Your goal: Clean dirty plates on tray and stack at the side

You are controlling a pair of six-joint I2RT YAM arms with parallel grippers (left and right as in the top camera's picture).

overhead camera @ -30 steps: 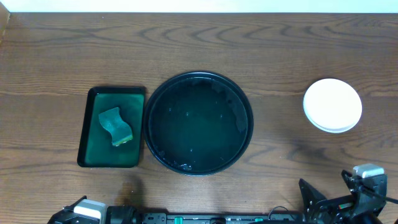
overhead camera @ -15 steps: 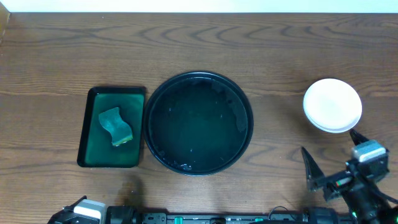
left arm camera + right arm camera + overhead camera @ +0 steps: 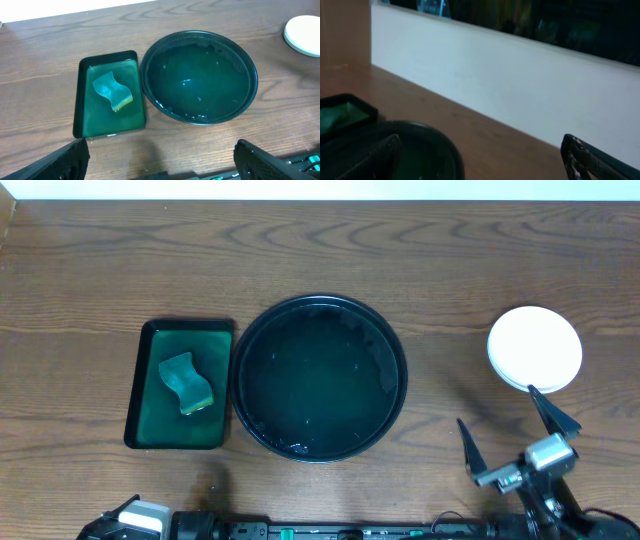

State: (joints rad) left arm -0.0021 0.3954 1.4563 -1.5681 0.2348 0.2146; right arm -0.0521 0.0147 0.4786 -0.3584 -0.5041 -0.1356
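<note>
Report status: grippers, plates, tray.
Left gripper open, empty. Right gripper open, empty, beside plates. Plates stacked white, right of tray; tray bare of plates. Sponge off in green tray.

White plate stack (image 3: 535, 348) right of tray (image 3: 320, 378)

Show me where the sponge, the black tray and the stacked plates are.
sponge (image 3: 186, 382), overhead view, middle of its top face.
tray (image 3: 320, 380), overhead view, bare middle of its floor.
plates (image 3: 535, 348), overhead view, centre of the top plate.
</note>
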